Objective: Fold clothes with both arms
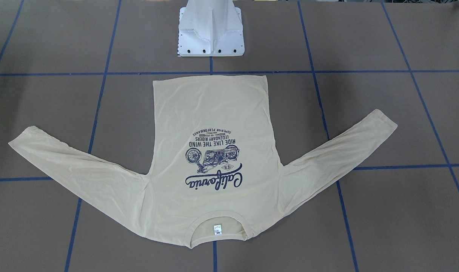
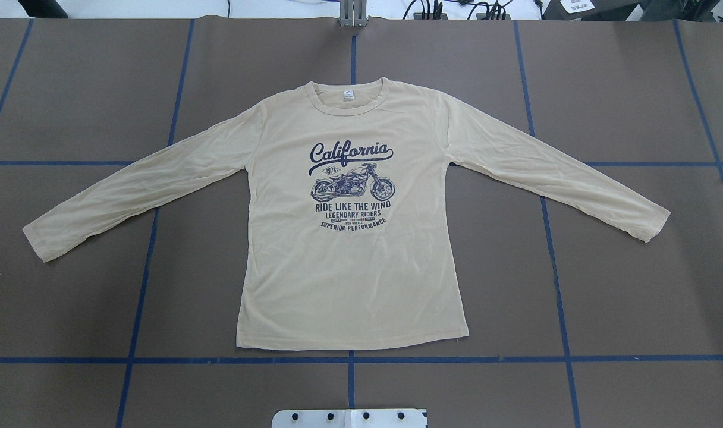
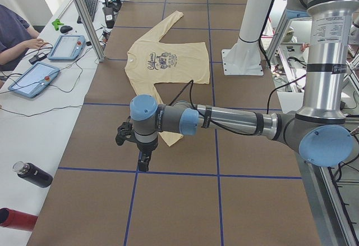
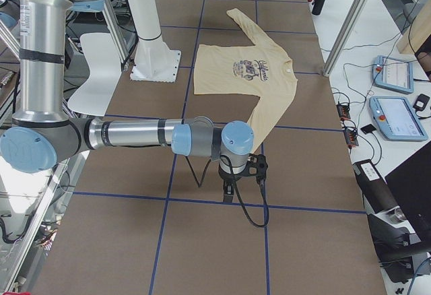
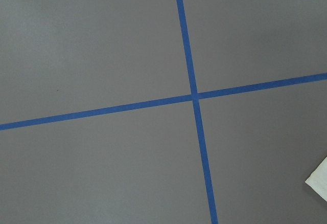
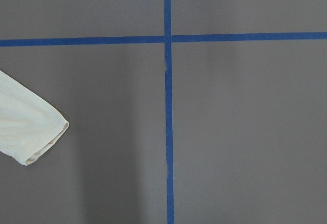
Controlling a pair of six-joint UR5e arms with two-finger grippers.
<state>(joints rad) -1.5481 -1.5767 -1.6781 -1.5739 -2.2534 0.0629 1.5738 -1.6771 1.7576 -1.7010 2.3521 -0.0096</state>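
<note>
The clothes are one cream-yellow long-sleeved shirt that lies flat and face up on the brown table, both sleeves spread out and the navy "California" print showing. Its collar points away from the robot. My left arm reaches out high over the table, its gripper hanging just past the left cuff; a cuff corner shows in the left wrist view. My right gripper hangs the same way beside the right cuff. I cannot tell whether either gripper is open or shut.
Blue tape lines divide the table into squares. The white pedestal base stands by the shirt's hem. A side bench holds tablets, cables and bottles, with a person's hand there. Metal posts rise at the table edge.
</note>
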